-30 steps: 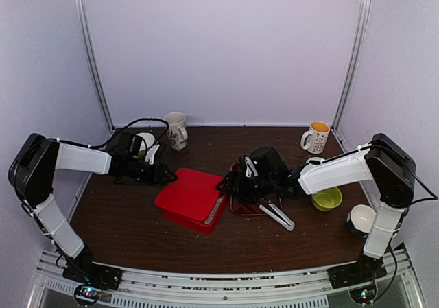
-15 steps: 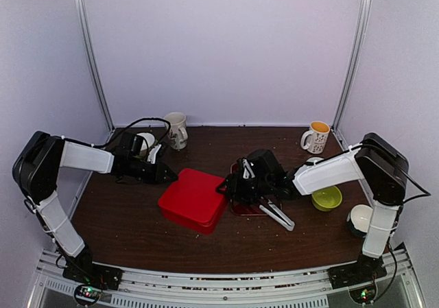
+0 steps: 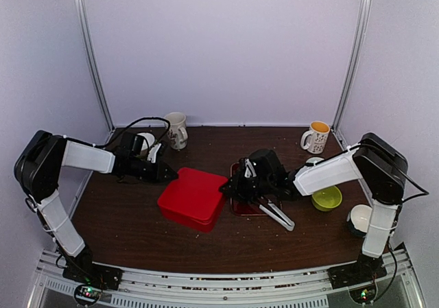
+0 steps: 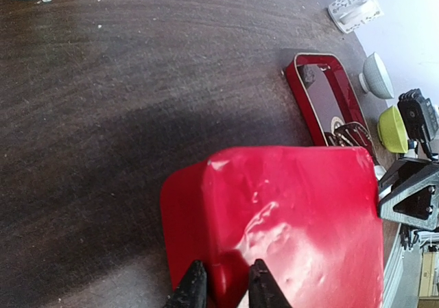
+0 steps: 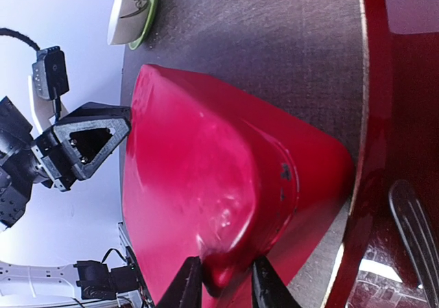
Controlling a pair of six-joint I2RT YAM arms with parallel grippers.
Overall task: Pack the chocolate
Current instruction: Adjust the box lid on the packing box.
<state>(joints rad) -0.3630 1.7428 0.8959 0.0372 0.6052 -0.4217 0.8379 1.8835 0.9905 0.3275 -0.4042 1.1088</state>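
A laboratory test cell is indicated: a dark brown wooden table (image 3: 137,232) is enclosed by plain white wall panels (image 3: 226,47) joined by aluminium corner posts (image 3: 93,54).

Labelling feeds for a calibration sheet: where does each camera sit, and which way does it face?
Top external: high behind the arms, looking down at the table; left gripper and right gripper show, at the red lid.
Left wrist: on the left arm, looking past the left gripper, across the lid, to the right gripper.
Right wrist: on the right arm, looking past the right gripper, across the lid, to the left gripper.
Shared: the lid, in all views.
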